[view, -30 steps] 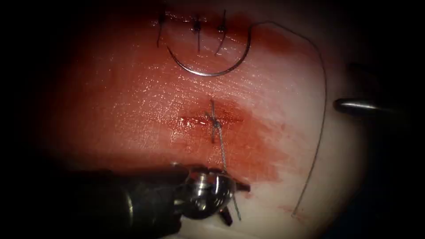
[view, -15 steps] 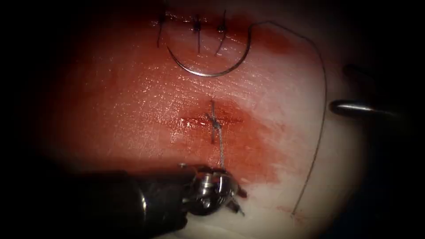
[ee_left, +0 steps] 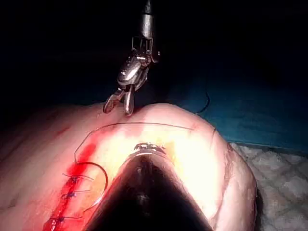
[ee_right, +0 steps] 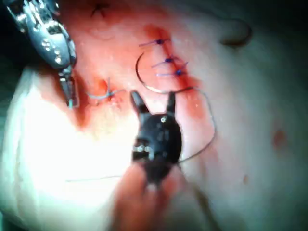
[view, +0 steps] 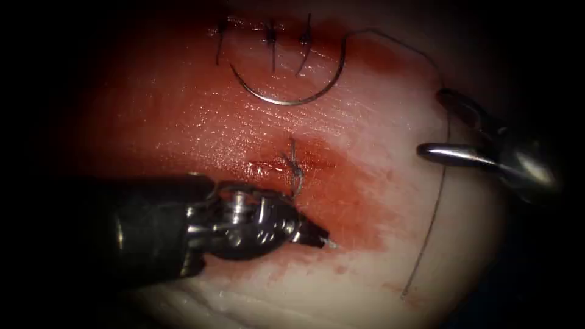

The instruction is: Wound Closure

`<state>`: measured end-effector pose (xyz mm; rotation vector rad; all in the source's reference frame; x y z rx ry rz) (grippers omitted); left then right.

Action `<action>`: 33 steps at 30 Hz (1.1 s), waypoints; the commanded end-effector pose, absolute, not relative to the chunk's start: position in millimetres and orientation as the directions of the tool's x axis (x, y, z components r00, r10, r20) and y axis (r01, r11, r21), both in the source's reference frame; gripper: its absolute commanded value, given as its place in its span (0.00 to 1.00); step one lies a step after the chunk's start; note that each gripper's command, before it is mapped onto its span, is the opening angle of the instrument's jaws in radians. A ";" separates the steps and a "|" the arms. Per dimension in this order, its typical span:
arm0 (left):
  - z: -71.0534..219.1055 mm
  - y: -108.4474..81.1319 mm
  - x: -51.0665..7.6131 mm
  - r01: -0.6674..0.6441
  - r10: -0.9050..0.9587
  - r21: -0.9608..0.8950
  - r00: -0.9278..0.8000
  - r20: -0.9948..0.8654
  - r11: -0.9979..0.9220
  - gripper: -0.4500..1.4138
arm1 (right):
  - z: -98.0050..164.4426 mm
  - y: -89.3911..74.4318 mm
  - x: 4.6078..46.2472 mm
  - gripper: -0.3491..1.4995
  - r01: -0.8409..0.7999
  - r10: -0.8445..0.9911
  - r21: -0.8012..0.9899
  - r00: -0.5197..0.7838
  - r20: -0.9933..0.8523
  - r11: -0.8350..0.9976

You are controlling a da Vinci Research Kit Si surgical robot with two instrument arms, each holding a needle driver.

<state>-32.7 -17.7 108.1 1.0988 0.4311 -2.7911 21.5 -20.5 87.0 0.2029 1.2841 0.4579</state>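
Note:
On the tissue point(view: 183, 134) a short cut point(view: 317, 163) carries one knotted stitch point(view: 296, 172). My left tool point(view: 319, 237) lies just below it, jaws shut on the thread tail point(view: 332, 245) from that knot; it also shows in the right wrist view point(ee_right: 70, 94). My right tool point(view: 430, 123) stands right of the cut with jaws open and holds nothing point(ee_right: 154, 102) point(ee_left: 119, 109). The curved needle point(view: 283, 100) lies free on the tissue above the cut, not in it, and shows again point(ee_left: 96, 187) point(ee_right: 144, 79). Its long thread point(view: 442, 183) arcs down past the right tool.
Three finished stitches point(view: 271, 36) close an earlier cut at the far edge, beside the needle point(ee_left: 67, 195) point(ee_right: 166, 60). Red fluid point(view: 353, 207) spreads around the knotted stitch. The long thread's free end point(view: 403, 296) lies on pale tissue at the lower right.
The left tool's jaws closed on the thread tail and moved up toward the knot, slackening the tail. The right tool came in leftward, both open jaws now in sight.

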 end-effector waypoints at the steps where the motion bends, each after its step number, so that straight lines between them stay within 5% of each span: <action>1: 108.2 -17.0 -32.9 0.182 0.028 -0.222 -0.710 -0.704 -0.958 0.00 | 87.8 -21.3 24.0 0.91 -0.181 0.421 0.388 0.207 -0.883 0.904; 12: 109.4 -14.4 -29.8 0.084 0.128 -0.235 -0.644 -0.755 -0.968 0.00 | 88.8 -24.6 29.8 0.90 -0.025 0.288 0.290 0.214 -0.933 0.957; 33: 110.6 -12.7 -28.3 0.003 0.228 -0.275 -0.551 -0.803 -0.961 0.00 | 91.9 -25.6 35.1 0.90 -0.060 0.254 0.248 0.332 -0.908 0.967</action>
